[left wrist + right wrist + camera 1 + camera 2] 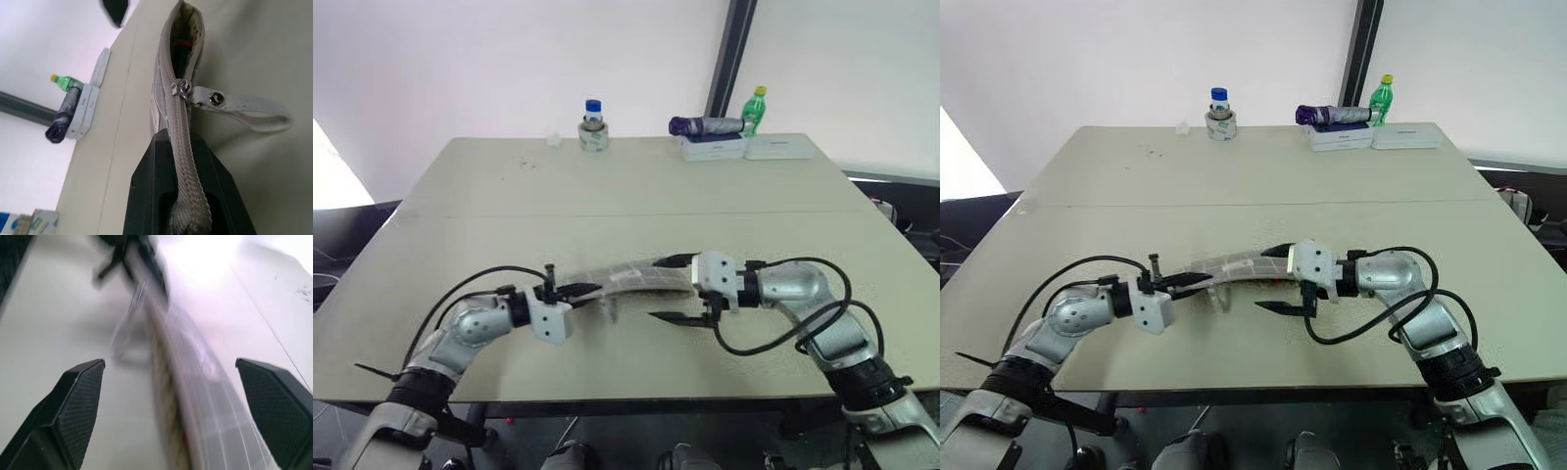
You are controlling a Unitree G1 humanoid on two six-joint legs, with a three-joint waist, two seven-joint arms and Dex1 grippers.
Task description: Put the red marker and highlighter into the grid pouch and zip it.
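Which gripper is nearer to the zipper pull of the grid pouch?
Left. The left gripper clamps the grid pouch just behind the zipper pull; the right gripper stands open at the far end.

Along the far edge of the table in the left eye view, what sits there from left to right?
Blue-capped jar → dark purple folded umbrella lying on a white box → green bottle → second white box.

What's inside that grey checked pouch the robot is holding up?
Through the unzipped end of the grid pouch a bit of red shows, probably the red marker. The fabric covers the rest, so the highlighter cannot be confirmed.
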